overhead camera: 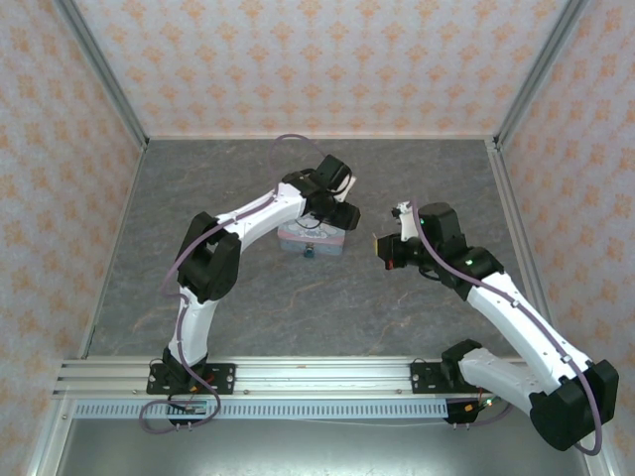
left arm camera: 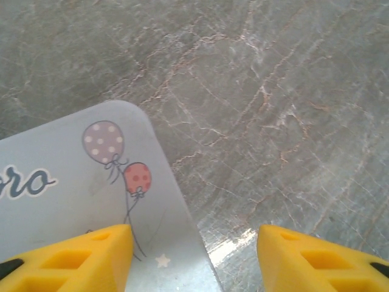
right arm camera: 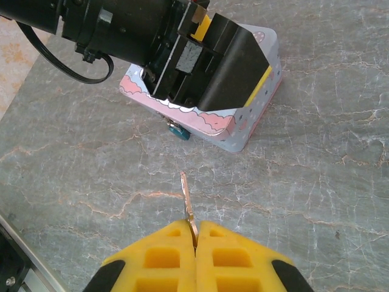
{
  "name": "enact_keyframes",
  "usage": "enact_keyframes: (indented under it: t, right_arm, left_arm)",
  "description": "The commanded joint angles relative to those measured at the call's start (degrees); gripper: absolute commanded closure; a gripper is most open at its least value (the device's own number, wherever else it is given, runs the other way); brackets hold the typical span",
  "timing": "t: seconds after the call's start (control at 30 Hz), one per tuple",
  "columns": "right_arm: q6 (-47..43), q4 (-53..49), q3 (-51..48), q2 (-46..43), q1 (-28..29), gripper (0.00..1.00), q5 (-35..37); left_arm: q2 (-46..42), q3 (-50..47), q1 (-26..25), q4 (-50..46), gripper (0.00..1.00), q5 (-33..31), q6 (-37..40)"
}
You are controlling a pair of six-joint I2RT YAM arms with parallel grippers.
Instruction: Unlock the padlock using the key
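Observation:
The small teal padlock [right arm camera: 178, 129] hangs at the front side of a pastel cartoon tin [right arm camera: 246, 125], also seen from above as the padlock [overhead camera: 310, 253] under the tin [overhead camera: 316, 238]. My right gripper [right arm camera: 196, 226] is shut on the thin key [right arm camera: 186, 194], whose blade points toward the padlock with a gap of bare table between them. From above, the right gripper [overhead camera: 381, 248] sits just right of the tin. My left gripper [left arm camera: 194, 243] is open above the tin's corner, one finger [left arm camera: 91, 255] over the lid [left arm camera: 73, 182], the other over the table. From above, the left gripper [overhead camera: 332, 210] covers the tin's back.
The grey marbled table [overhead camera: 248, 297] is walled by patterned panels [overhead camera: 60, 149] on three sides. A metal rail [overhead camera: 317, 375] with both arm bases runs along the near edge. The left arm's black wrist body [right arm camera: 213, 67] hangs over the tin.

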Motion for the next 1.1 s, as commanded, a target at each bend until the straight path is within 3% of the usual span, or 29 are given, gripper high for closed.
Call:
enact_keyframes:
  t: [0.0,0.17,0.33,0.53,0.77,1.07]
  right_arm:
    - [0.9,1.2,-1.1,-1.0,0.3,1.0,0.5]
    - [2.7,4.8,-2.8,-0.9,0.2,1.0,-2.0]
    - [6.0,10.4,-6.0,-0.8,0.2,1.0,-6.7]
    - [7.8,14.1,-8.2,-0.8,0.2,1.0,-8.7]
    - [8.8,15.7,-10.6,-2.0,0.2,1.0,-10.7]
    - [8.1,19.4,-15.6,-5.6,0.2,1.0,-10.2]
  left_arm:
    - [-4.8,1.6,0.1,0.0,0.43,3.4,2.4]
    - [-15.4,-5.0,0.2,4.0,0.36,-1.4,2.2]
    - [-28.0,-21.5,0.2,12.0,0.31,-5.1,-0.6]
    - [-38.9,-40.9,0.1,21.5,0.27,-5.2,-7.3]
    - [-40.2,-54.1,0.2,33.0,0.26,-4.8,-11.9]
    - [-33.5,-59.7,2.2,48.4,0.2,-4.8,-9.6]
